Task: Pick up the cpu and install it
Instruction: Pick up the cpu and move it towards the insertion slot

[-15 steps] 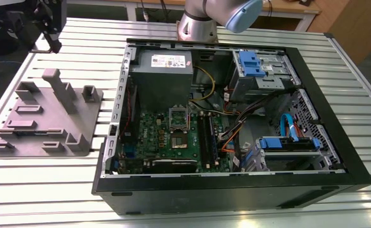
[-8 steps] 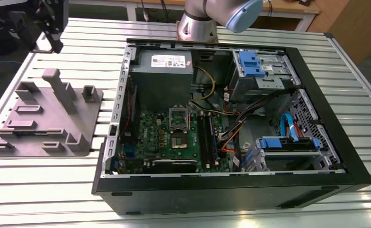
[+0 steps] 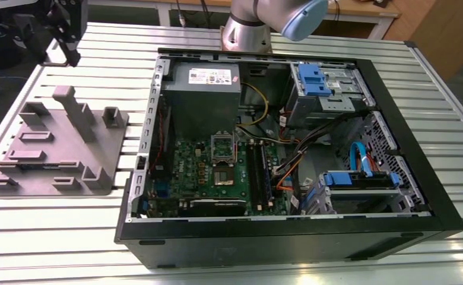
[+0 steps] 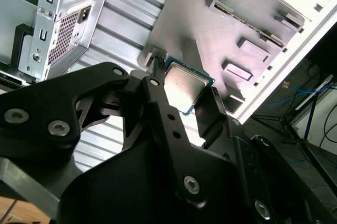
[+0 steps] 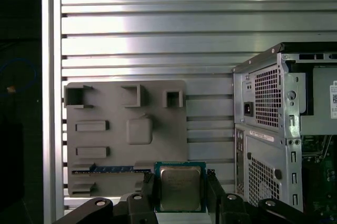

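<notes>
The cpu (image 5: 180, 187) is a small square chip with a silvery metal top and a green edge. It sits clamped between the two black fingers (image 5: 212, 188) of my gripper (image 5: 180, 195), which is shut on it. In the second wrist view the cpu (image 4: 185, 88) is pinched the same way by the gripper (image 4: 184, 97), high above the grey fixture plate (image 4: 231, 29). In the exterior view the black gripper (image 3: 63, 32) hangs at the far left, beyond the fixture plate (image 3: 57, 151). The motherboard's socket (image 3: 222, 159) lies inside the open computer case (image 3: 295, 148).
The open case holds a grey power supply box (image 3: 203, 89), blue drive brackets (image 3: 314, 80) and loose cables (image 3: 295, 160). The grey plate carries upright blocks (image 3: 77, 110) and a memory stick (image 5: 118, 169). Everything rests on a ribbed aluminium table (image 5: 158, 23).
</notes>
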Controlling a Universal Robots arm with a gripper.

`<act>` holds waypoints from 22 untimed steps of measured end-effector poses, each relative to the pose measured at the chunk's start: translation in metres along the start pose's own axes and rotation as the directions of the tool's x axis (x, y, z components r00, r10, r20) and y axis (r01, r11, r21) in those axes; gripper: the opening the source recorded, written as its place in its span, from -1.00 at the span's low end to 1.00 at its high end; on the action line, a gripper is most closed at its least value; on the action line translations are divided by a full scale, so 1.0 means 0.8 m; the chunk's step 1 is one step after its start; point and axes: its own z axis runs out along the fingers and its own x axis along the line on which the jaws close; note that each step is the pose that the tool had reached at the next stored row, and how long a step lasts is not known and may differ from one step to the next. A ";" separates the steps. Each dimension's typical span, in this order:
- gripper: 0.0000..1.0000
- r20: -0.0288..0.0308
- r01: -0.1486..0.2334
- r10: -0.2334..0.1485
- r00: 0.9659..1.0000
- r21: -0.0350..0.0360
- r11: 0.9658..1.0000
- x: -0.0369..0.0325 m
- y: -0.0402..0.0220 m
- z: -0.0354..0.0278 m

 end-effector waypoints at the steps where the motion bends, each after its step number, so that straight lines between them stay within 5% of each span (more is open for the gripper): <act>1: -0.06 0.000 0.000 0.000 1.000 0.000 1.000 -0.0005 0.0000 0.0000; 22: -0.06 0.000 0.000 0.000 1.000 0.000 1.000 -0.0224 0.0008 0.0003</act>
